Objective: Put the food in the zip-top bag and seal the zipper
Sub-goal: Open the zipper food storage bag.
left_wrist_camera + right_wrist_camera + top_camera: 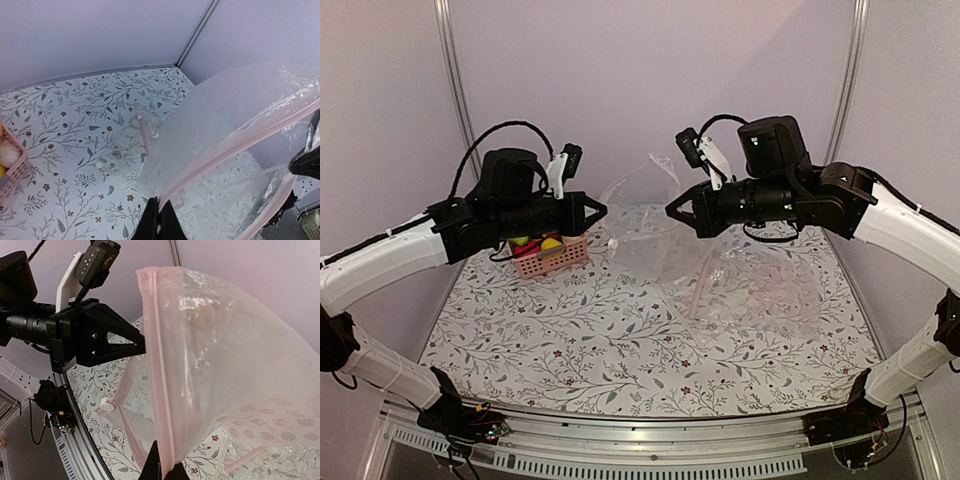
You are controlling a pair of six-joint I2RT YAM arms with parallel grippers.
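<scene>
The clear zip-top bag (642, 235) hangs in the air between my two grippers. My left gripper (603, 212) is shut on one end of its pale pink zipper (225, 155), as the left wrist view (160, 222) shows. My right gripper (670, 211) is shut on the same strip (162, 390), with its fingertips at the bottom of the right wrist view (164, 472). The bag's body (235, 365) billows to the right of the strip, and I see nothing inside it. The food (548, 245), red, yellow and green pieces, lies in the pink basket (565, 260). A whitish piece (7, 155) shows at the left edge.
A larger crinkled clear bag (750, 285) lies on the floral table cover at the right, under my right arm. A pink strip with a white knob (140, 120) hangs in the air as the other zipper edge of the held bag. Purple walls close the back and both sides.
</scene>
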